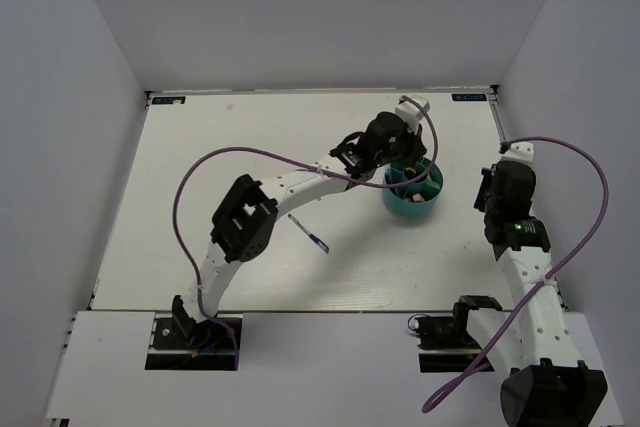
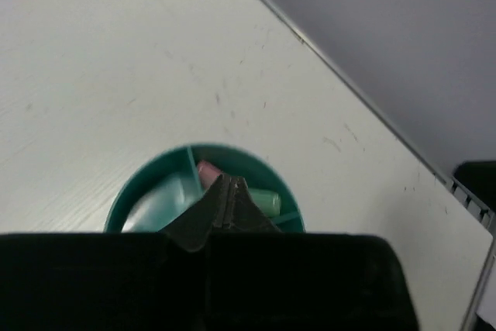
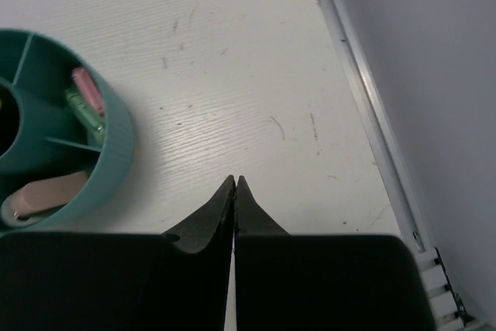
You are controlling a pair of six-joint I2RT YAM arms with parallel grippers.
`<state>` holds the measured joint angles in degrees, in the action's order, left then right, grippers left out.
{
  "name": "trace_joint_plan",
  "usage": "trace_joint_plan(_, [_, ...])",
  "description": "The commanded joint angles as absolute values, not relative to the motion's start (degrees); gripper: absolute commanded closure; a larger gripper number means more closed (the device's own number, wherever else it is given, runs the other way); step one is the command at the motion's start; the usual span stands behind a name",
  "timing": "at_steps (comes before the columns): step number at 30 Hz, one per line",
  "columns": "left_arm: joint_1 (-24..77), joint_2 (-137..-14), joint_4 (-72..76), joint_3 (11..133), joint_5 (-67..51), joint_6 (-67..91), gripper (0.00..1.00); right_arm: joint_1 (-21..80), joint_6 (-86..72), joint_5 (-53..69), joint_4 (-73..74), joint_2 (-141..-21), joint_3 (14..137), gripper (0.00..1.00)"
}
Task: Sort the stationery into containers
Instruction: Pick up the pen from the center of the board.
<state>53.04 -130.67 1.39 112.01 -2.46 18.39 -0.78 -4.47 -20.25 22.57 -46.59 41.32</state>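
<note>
A white table (image 1: 200,147) is seen from above, with two white and black robot arms reaching over it from the near edge. A round teal tub (image 1: 410,209) with inner dividers stands on the right half of the table, between the two arm tips.

The left arm stretches diagonally across the table, trailed by a looping purple cable (image 1: 250,152). In its wrist view, the left gripper (image 2: 229,185) hangs directly over the tub (image 2: 225,153), its two dark fingers pressed together with nothing between them. The tips touch nothing inside.

The right gripper (image 3: 235,184) hovers over bare table just to the right of the tub (image 3: 116,153). Its fingers are also closed tip to tip and hold nothing. The metal rail (image 3: 364,106) at the table's right edge runs close by.

Inside the tub, a stubby pink piece (image 3: 87,91) and a mint-green piece (image 3: 84,112) lie side by side in one compartment. A pale pink piece (image 3: 46,194) lies in the neighbouring compartment, nearer the right wrist camera.

One thin blue pen (image 1: 310,234) lies loose on the table, well apart from the tub. It is to the tub's left and closer to the arm bases, beside the left arm.
</note>
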Motion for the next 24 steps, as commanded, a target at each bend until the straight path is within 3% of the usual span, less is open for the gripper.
trace_joint_plan(1, [52.91, -111.84, -6.20, 105.14, 2.89, 18.27, 0.97, -0.97, 2.77, -8.93, 20.04, -46.49, 39.91, 1.00])
trace_joint_plan(2, [52.74, -107.10, -8.15, 100.77, 5.77, 18.80, 0.88, -0.79, 4.47, -2.18, 20.30, -46.58, 39.64, 1.00])
trace_joint_plan(3, [52.39, -102.44, -12.26, 96.20, 6.93, 20.03, 0.71, -0.70, 8.31, 5.81, 21.00, -47.63, 39.99, 1.00])
trace_joint_plan(4, [52.03, -100.57, -18.22, 94.33, 8.34, 21.52, 0.42, -0.62, 10.44, 13.02, 23.27, -48.33, 40.43, 0.86])
trace_joint_plan(5, [51.77, -98.63, -24.63, 92.31, 11.13, 23.53, 0.31, -0.44, 15.51, 16.23, 26.34, -49.47, 42.00, 0.69])
trace_joint_plan(7, [49.84, -92.30, -35.69, 86.50, 16.15, 28.61, 0.11, -0.09, 18.01, 26.49, 30.48, -52.63, 45.33, 0.63])
trace_joint_plan(11, [44.31, -81.69, -52.79, 75.45, 18.46, 34.26, 0.06, 5.43, 23.36, 32.16, 42.32, -60.77, 54.56, 0.55])
trace_joint_plan(18, [23.84, -53.41, -52.65, 49.53, 7.25, 31.65, 0.00, 26.78, 19.96, 25.41, 46.58, -77.75, 70.72, 0.52])
trace_joint_plan(19, [17.64, -51.96, -51.69, 48.26, 5.64, 30.94, 0.00, 30.29, 19.17, 22.96, 47.19, -81.79, 73.80, 0.52])
trace_joint_plan(24, [9.58, -44.66, -49.48, 41.67, -1.23, 27.95, 0.00, 42.60, 14.16, 18.39, 50.70, -99.19, 87.52, 0.56])
